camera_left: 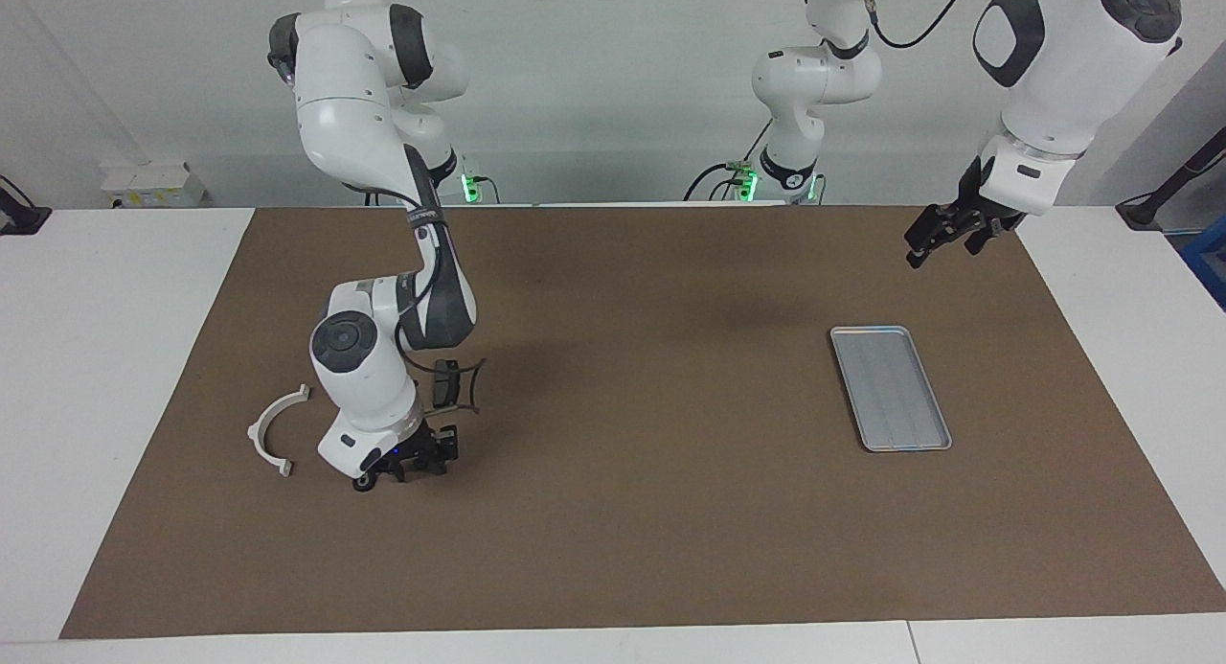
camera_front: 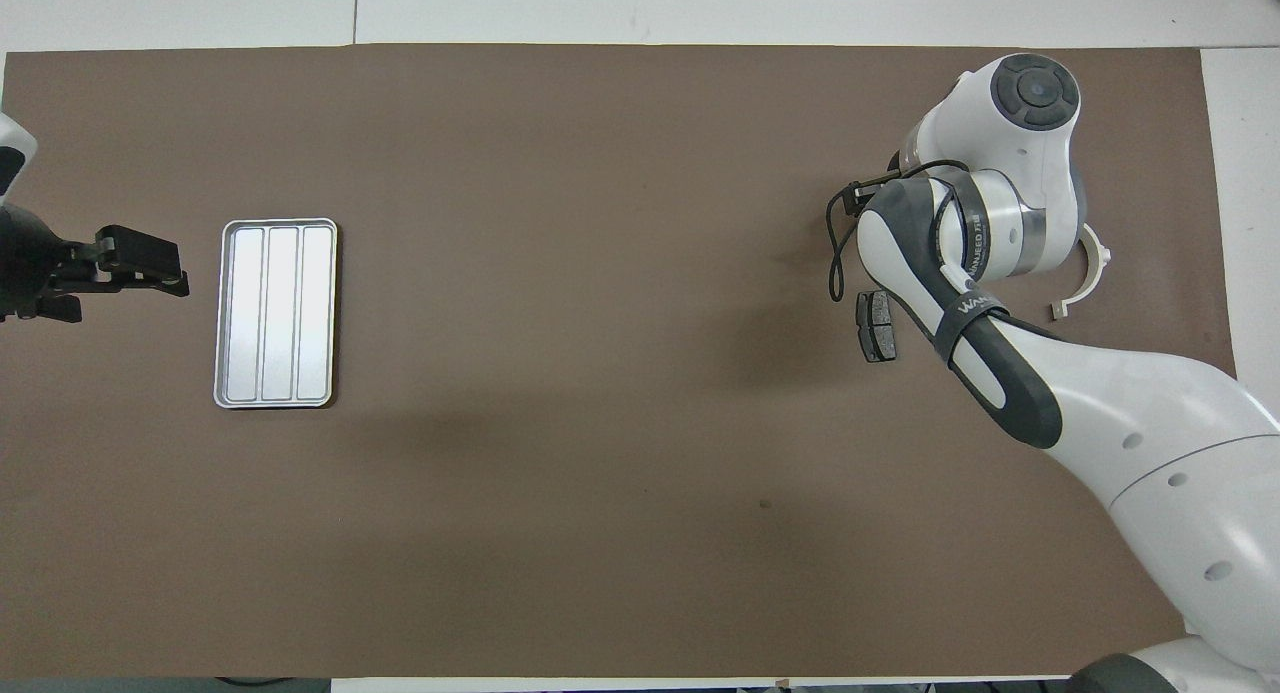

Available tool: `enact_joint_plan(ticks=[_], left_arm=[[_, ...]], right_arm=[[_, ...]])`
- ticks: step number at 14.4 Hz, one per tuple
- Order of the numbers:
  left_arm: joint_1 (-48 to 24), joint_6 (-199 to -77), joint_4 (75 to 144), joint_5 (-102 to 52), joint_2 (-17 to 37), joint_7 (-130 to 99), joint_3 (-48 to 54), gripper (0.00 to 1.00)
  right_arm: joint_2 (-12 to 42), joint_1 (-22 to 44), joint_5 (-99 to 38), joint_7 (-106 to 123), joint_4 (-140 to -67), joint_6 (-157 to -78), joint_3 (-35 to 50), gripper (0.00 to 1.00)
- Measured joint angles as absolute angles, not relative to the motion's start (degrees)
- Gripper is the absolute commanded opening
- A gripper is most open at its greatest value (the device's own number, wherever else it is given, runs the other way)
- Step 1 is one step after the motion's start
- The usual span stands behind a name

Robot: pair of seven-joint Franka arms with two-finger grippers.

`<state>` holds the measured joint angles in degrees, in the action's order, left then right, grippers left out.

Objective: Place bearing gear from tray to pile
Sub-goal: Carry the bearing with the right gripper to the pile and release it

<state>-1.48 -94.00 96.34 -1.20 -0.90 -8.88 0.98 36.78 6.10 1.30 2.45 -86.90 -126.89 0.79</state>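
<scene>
Right claw [camera_left: 407,470] low over the mat, left claw [camera_left: 943,235] raised — fingers apart, waiting

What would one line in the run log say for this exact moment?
tray: empty | bearing gear: on mat beside white half-ring | right pincer: low beside gear | left pincer: open, waiting near tray

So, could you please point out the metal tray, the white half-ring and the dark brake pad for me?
metal tray [camera_left: 891,388], facing view, on its ridged floor.
white half-ring [camera_left: 271,426], facing view, on the middle of its curved band.
brake pad [camera_front: 876,325], overhead view, on its flat top face.
</scene>
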Motion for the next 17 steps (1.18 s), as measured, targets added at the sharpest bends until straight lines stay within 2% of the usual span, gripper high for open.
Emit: enact_joint_plan(ticks=[4, 12, 15, 17], left_arm=[[-1.44, -94.29, 96.30, -1.20, -0.97, -1.15, 0.74, 1.00], [-1.90, -94.42, 96.30, -1.20, -0.97, -0.35, 1.17, 1.00], [-1.89, -94.42, 96.30, -1.20, -0.97, -0.35, 1.03, 1.00], [-1.89, -94.42, 96.30, -1.20, -0.97, -0.35, 1.01, 1.00]], right_arm=[[36.65, 5.84, 1.32, 2.45, -86.89, -126.97, 0.66, 1.00], [35.38, 4.85, 1.37, 2.45, -86.82, -126.99, 0.31, 1.00], [32.85, 4.36, 1.37, 2.45, -87.09, -126.78, 0.29, 1.00], [28.77, 3.74, 1.37, 2.45, -88.53, -124.63, 0.26, 1.00]])
